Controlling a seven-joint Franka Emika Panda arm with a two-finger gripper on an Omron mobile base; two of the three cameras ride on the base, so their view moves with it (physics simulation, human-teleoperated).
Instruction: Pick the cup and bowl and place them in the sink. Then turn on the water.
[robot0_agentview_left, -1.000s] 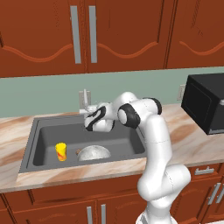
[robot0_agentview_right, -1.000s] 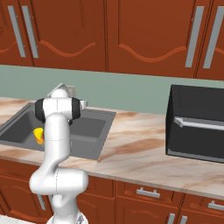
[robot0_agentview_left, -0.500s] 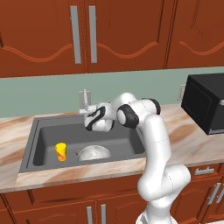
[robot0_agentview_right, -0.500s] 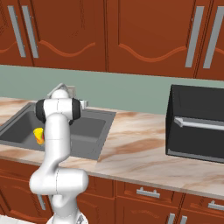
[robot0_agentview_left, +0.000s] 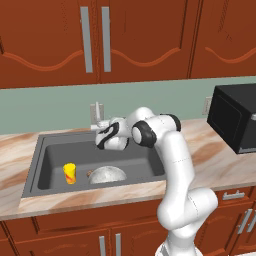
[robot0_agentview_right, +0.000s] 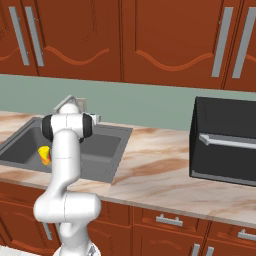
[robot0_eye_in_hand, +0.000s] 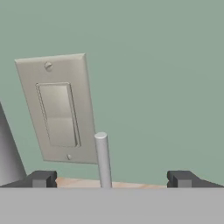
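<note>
The yellow cup (robot0_agentview_left: 70, 173) stands upright on the left of the dark grey sink (robot0_agentview_left: 145, 165). Beside it on the right, the mottled grey bowl (robot0_agentview_left: 107, 174) rests on the sink floor. My gripper (robot0_agentview_left: 101, 131) hovers over the sink's back edge, pointing at the wall, and is open. In the hand view a thin silver faucet lever (robot0_eye_in_hand: 103, 159) rises midway between my two fingertips (robot0_eye_in_hand: 41, 178), touching neither. The cup (robot0_agentview_right: 45, 154) also peeks out left of my arm in the right base view. Water is out of view.
A beige wall switch plate (robot0_eye_in_hand: 59, 109) sits on the green backsplash just behind the lever. A black microwave (robot0_agentview_right: 225, 142) stands on the marbled counter (robot0_agentview_right: 155, 170) to the right. Brown cabinets hang above the sink.
</note>
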